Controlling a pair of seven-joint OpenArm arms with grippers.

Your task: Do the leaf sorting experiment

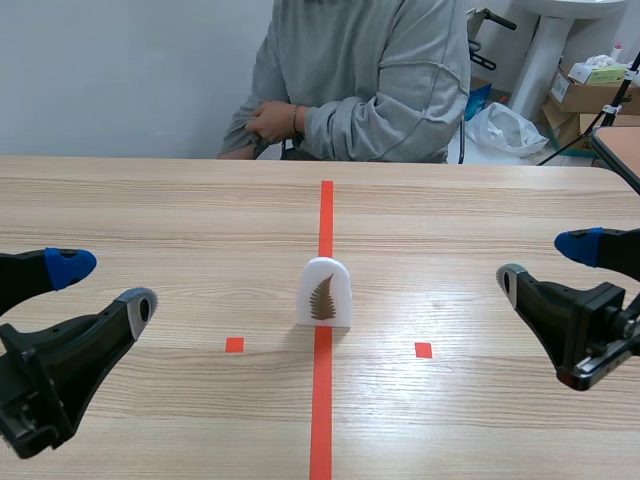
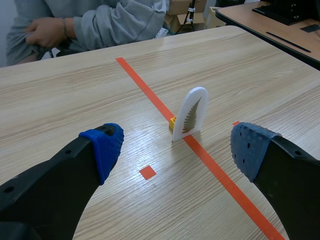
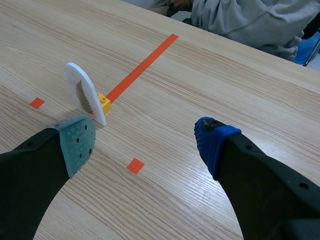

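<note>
The white arched card (image 1: pixel 323 293) stands upright at the middle of the bench (image 1: pixel 150 200), directly on the orange-red tape line (image 1: pixel 321 420) that runs away from the robot. A brown fern leaf (image 1: pixel 322 298) shows on the face turned toward the robot. A small yellow block (image 3: pixel 103 103) sits against the card's back, also on the line. One small red square (image 1: pixel 234 344) lies on the robot's left of the card and another red square (image 1: pixel 423 350) on its right, both slightly nearer the robot.

The left hand (image 1: pixel 105 285) hangs high on its own side, well apart from the card, fingers spread wide and holding nothing. In its wrist view the card stands ahead, between the two fingers. The right hand (image 1: pixel 543 264) is likewise spread and empty, well apart on the other side. In its wrist view the card stands just ahead of the grey-green padded finger.

A person (image 1: pixel 370 80) in a grey sweatshirt sits at the far edge, arms drawn together. Behind, to the right, are cardboard boxes (image 1: pixel 585 95) and a white plastic bag (image 1: pixel 505 128).
</note>
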